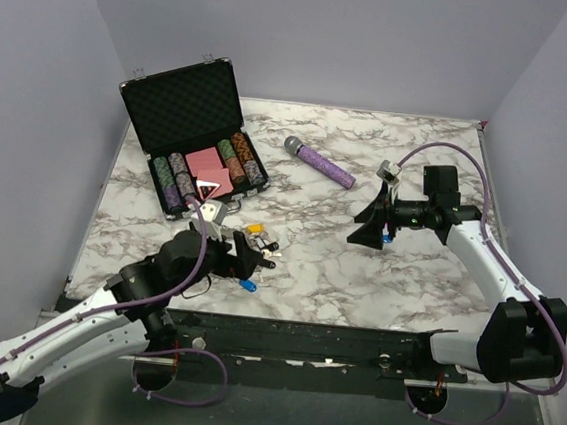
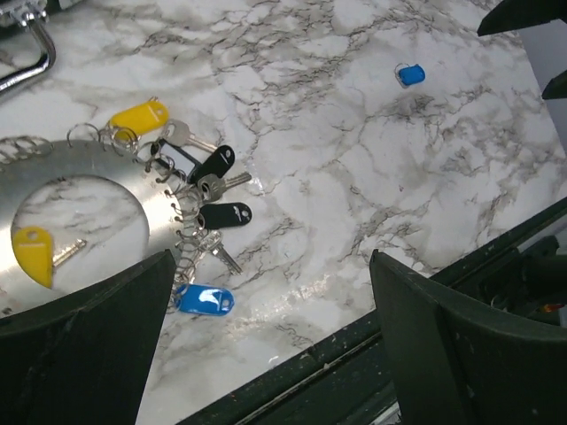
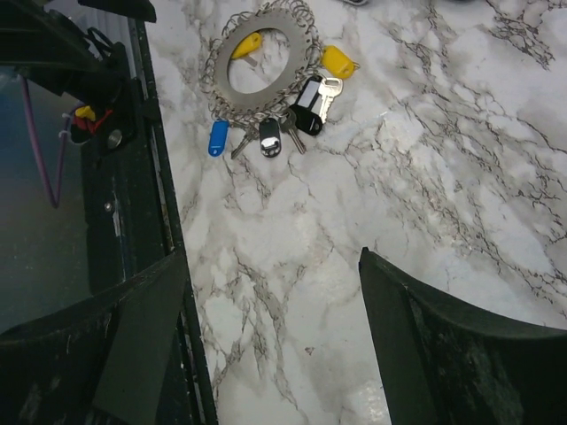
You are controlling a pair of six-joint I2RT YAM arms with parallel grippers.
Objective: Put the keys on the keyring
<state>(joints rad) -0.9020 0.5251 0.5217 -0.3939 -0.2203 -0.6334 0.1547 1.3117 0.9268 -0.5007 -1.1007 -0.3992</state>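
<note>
The keyring is a wide silvery toothed ring lying on the marble at the left of the left wrist view. It also shows in the right wrist view, keyring. Keys hang round its edge: yellow, two black, blue. Another yellow key lies inside its hole. A loose blue key lies apart on the table, beside my right gripper. That gripper is open and holds nothing. My left gripper hovers open over the ring, also holding nothing.
An open black case with poker chips stands at the back left; its metal handle is near the ring. A purple microphone lies at the back centre. The table's black front rail runs under my left arm.
</note>
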